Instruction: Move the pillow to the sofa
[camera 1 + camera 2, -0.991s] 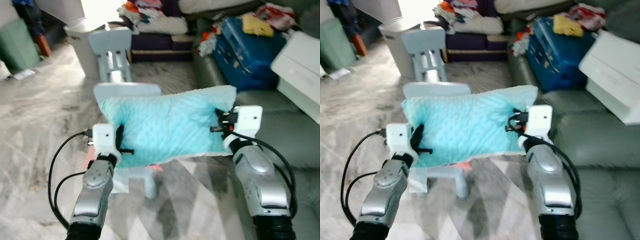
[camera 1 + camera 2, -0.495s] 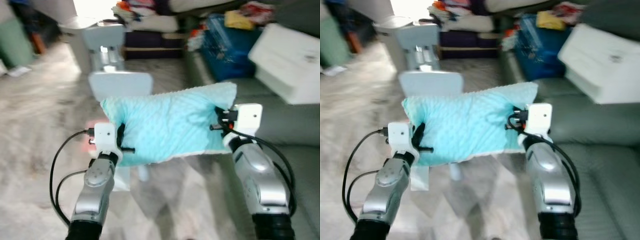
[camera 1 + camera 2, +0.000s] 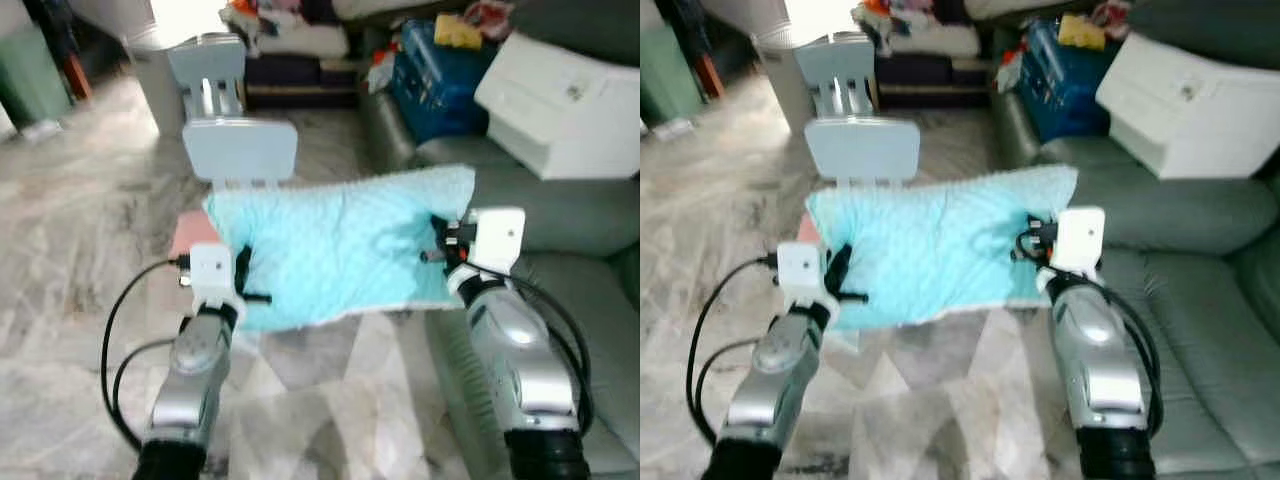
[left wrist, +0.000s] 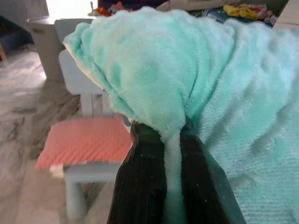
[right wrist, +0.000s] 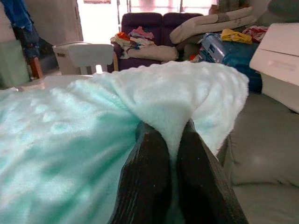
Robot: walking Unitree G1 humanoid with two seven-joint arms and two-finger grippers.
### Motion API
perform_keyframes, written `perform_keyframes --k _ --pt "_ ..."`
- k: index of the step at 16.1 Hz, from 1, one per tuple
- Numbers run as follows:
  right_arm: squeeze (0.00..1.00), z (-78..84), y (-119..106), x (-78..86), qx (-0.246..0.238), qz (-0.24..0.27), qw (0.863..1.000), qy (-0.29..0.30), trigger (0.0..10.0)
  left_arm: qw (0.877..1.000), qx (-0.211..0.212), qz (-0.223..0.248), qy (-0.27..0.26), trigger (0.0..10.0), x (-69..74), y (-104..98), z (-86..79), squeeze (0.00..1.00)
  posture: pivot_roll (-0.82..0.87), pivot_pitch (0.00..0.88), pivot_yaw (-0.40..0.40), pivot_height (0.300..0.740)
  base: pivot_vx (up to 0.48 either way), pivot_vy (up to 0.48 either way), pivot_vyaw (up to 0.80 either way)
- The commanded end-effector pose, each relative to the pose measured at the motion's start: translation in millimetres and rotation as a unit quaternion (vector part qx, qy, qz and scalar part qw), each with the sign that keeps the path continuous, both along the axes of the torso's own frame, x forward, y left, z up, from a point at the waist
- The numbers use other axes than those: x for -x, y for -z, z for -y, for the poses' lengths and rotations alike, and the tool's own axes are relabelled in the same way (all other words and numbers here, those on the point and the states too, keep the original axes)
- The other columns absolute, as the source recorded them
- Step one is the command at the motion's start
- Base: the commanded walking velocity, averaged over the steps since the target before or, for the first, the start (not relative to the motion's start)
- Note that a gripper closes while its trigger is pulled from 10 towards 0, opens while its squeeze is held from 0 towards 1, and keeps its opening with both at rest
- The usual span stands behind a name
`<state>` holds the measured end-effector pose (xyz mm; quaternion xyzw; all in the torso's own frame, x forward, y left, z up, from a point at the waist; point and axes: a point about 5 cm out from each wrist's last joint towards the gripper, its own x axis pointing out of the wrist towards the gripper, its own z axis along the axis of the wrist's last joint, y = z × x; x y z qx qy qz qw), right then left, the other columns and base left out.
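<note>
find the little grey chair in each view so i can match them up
Left eye view: grey chair upper left, beyond the pillow.
Right eye view: upper left, same spot.
Left wrist view: backrest behind the pillow's fold.
Right wrist view: pale backrest past the pillow's top edge.
Shared landmark: the pillow.

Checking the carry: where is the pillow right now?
The pillow hangs between the left gripper and right gripper, over the floor, left of the grey sofa.

No text, label, brand or number can be read — not on any surface.
</note>
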<state>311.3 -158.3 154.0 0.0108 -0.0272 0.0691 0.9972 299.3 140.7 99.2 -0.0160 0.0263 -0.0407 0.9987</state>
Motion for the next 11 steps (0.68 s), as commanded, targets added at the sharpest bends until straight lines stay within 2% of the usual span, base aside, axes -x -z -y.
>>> perform_keyframes --k 1,10,11 --pt "0.0 -3.1 -7.8 -1.3 0.0 0.015 1.0 -0.007 10.0 1.0 0.001 0.011 -0.002 10.0 -3.2 -5.8 -1.9 0.0 -0.16 0.0 -0.001 0.74 0.0 0.0 0.0" --pt "0.0 -3.0 -6.1 -0.1 0.001 0.01 1.0 -0.007 10.0 0.999 0.034 -0.004 -0.007 10.0 -5.6 -4.3 -3.7 0.0 -0.17 0.0 0.002 0.74 0.0 0.0 0.0" --pt "0.0 -2.9 -5.9 0.0 0.001 0.009 1.0 -0.006 10.0 0.999 0.038 -0.006 -0.006 10.0 -5.9 -4.1 -3.4 0.0 -0.17 0.0 0.002 0.74 0.0 0.48 0.0"
